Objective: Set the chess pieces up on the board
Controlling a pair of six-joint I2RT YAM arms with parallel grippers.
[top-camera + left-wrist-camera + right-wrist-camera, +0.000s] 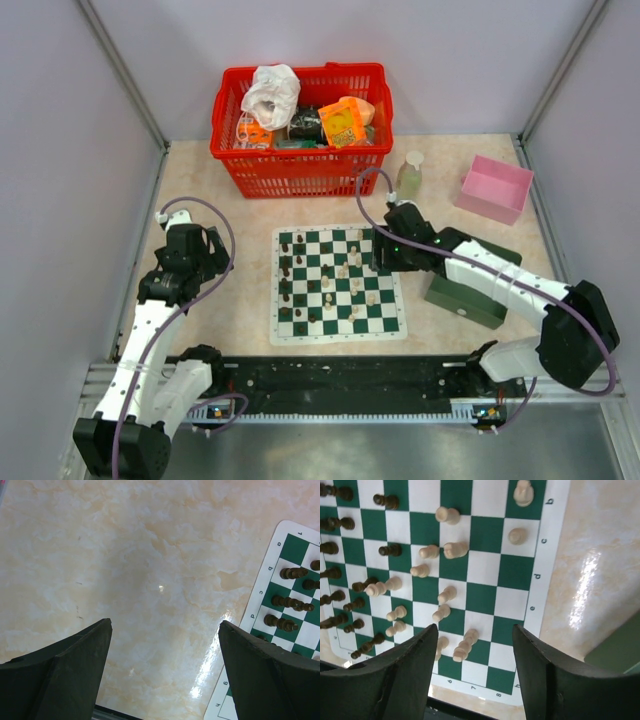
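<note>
The board [338,337] lies flat mid-table, green and white checks with a white border. Dark brown chess pieces [287,280] stand along its left columns, and cream chess pieces [355,270] are scattered over its right half. My right gripper [385,255] hovers over the board's far right corner. In the right wrist view its jaws [475,627] are open, holding nothing, with cream pieces [465,645] standing on the board [555,540] beneath. My left gripper [205,245] is open [165,622] above bare tabletop, left of the board's edge [260,595] and its dark pieces [292,572].
A red basket [300,175] full of packets stands at the back. A small bottle [410,175] and a pink box [493,187] sit at the back right. A dark green box [465,297] lies under my right arm, just right of the board.
</note>
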